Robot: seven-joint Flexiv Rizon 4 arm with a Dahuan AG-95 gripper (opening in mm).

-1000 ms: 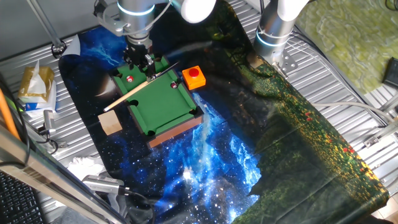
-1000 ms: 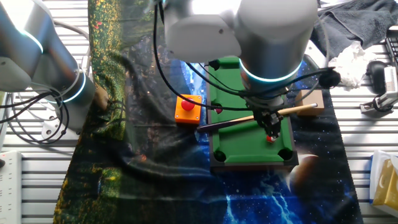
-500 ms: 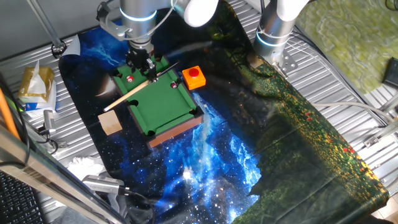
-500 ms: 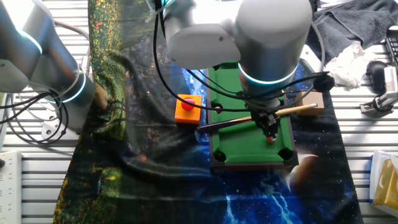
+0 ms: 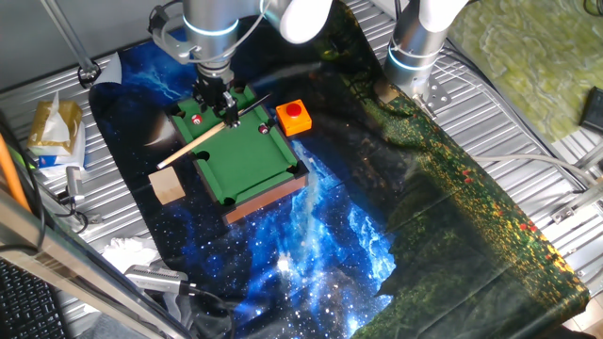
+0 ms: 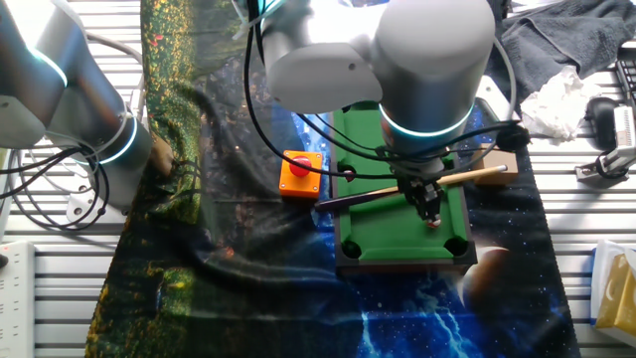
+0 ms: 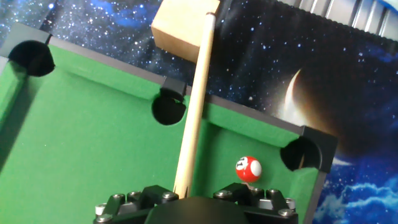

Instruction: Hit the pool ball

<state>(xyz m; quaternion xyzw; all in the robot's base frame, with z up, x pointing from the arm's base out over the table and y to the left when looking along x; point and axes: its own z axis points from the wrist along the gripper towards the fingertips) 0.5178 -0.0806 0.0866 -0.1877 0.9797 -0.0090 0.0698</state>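
Wooden block (image 7: 185,23): top centre of the hand view, off the mini pool table (image 7: 93,130), carrying the cue's far end
Cue (image 7: 194,106): runs from that block down the middle of the frame into the fingers (image 7: 118,202), which don't hold it yet
Pool ball (image 7: 248,168): lower right of the frame, on the felt near the corner pocket (image 7: 303,155), just right of the cue
Step in hand: lowering to grip the cue; strike not yet made
Next move: likely lower further and close the fingers on the cue
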